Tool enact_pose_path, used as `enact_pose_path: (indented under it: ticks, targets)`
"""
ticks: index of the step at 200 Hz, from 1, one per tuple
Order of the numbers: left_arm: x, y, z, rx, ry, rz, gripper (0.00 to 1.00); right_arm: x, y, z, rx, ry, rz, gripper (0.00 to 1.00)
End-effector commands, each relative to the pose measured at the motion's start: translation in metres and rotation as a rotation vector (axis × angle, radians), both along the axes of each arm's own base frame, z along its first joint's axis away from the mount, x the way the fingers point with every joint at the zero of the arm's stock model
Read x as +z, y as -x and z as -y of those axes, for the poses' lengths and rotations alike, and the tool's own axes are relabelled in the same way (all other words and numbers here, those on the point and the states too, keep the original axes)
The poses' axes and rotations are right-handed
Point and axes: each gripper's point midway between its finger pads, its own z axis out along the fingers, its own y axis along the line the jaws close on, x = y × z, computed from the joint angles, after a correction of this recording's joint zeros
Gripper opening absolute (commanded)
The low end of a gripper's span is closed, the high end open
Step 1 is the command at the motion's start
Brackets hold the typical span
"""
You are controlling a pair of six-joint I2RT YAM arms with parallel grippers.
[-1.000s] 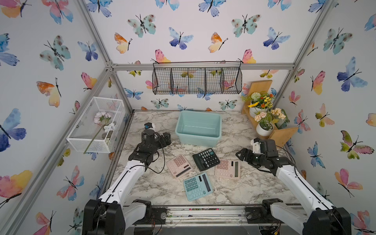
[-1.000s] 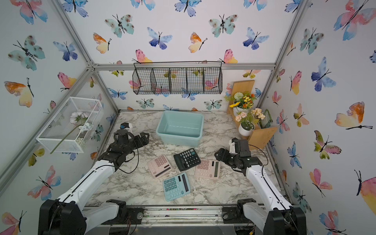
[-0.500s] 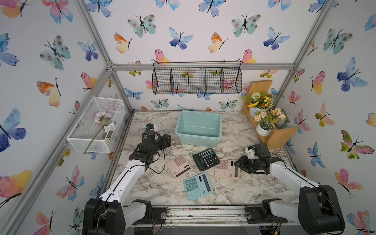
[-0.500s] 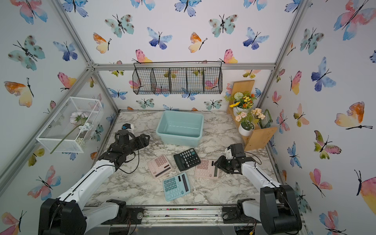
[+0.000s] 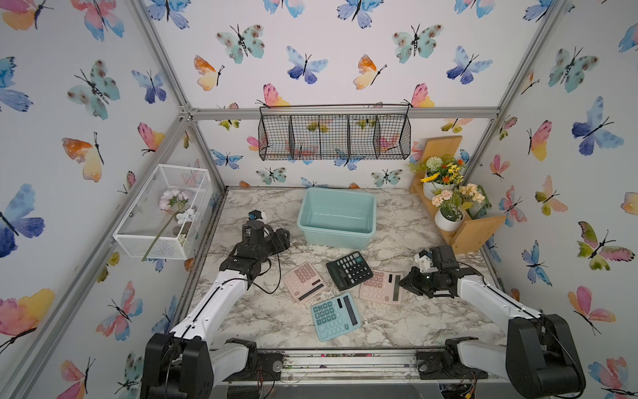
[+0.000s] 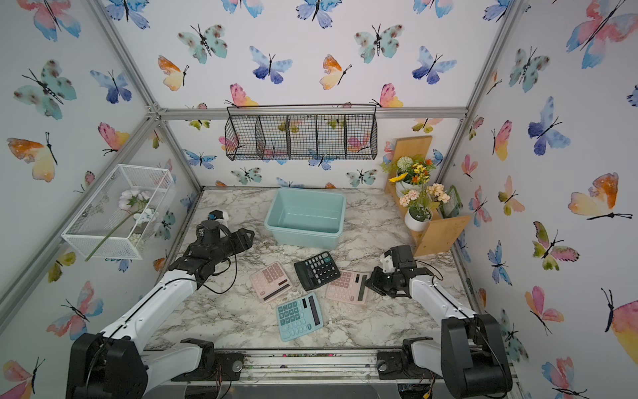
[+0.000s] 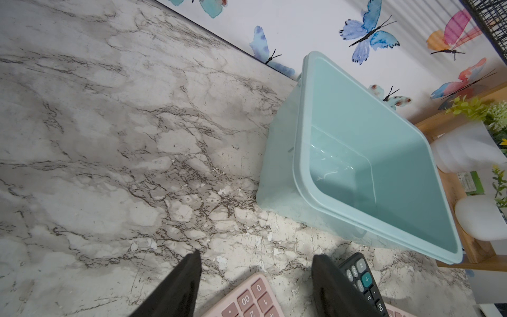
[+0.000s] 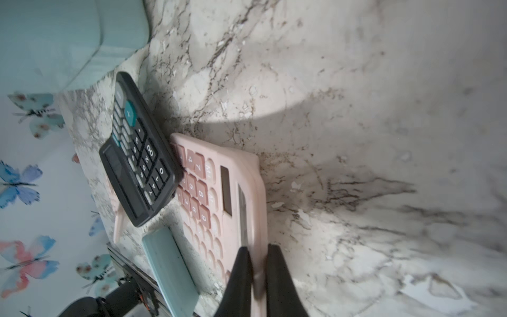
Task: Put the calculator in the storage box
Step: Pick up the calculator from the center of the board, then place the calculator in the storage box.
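Several calculators lie on the marble table: a pink one (image 5: 303, 281), a black one (image 5: 349, 270), a second pink calculator (image 5: 379, 286) (image 6: 345, 286) and a teal one (image 5: 335, 316). My right gripper (image 5: 402, 285) (image 6: 367, 283) (image 8: 258, 249) is shut on the display-side edge of the second pink calculator (image 8: 216, 197), whose far corner lies under the black calculator (image 8: 137, 164). Behind them stands the light teal storage box (image 5: 331, 238) (image 6: 300, 238) (image 7: 299, 153), with nothing inside. My left gripper (image 5: 283, 238) (image 7: 255, 255) hovers open left of the box, holding nothing, above the first pink calculator (image 7: 247, 299).
A wooden shelf with potted flowers (image 5: 448, 207) fills the back right corner. A black wire basket (image 5: 335, 138) hangs on the back wall and a white mesh basket (image 5: 162, 210) on the left wall. The teal calculator (image 8: 170, 269) lies near the front rail.
My right gripper came down and left to the second pink calculator and shut on its edge. The left gripper's jaws narrowed a little; that arm barely moved.
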Motion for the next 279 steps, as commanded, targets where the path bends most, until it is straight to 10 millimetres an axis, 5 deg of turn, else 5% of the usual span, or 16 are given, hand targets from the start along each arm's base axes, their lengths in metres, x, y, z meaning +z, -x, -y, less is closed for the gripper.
enact_pose_path:
  ticks: [1,81,127,149,189,233,279]
  targets:
    - [-0.002,0.003,0.005,-0.027,0.014,-0.008,0.69,0.024,-0.006,0.008,0.006,0.066,0.042,0.02]
    - [-0.001,0.002,0.004,-0.019,0.025,0.001,0.69,0.164,-0.026,0.039,-0.077,0.228,0.284,0.02]
    - [0.003,0.004,0.003,-0.013,0.023,0.009,0.68,0.247,-0.055,0.012,-0.024,0.082,0.457,0.02]
    - [0.005,0.004,0.003,-0.012,0.026,0.011,0.68,0.268,-0.081,-0.01,0.022,-0.026,0.51,0.02]
    - [0.011,0.005,0.002,-0.005,0.022,0.013,0.69,0.258,-0.143,-0.051,0.062,-0.1,0.528,0.02]
    - [0.017,0.006,0.0,0.004,0.022,0.02,0.69,0.235,-0.203,-0.126,0.158,-0.082,0.502,0.02]
    - [0.019,0.008,-0.002,0.009,0.021,0.02,0.69,0.195,-0.249,-0.156,0.167,-0.026,0.413,0.02]
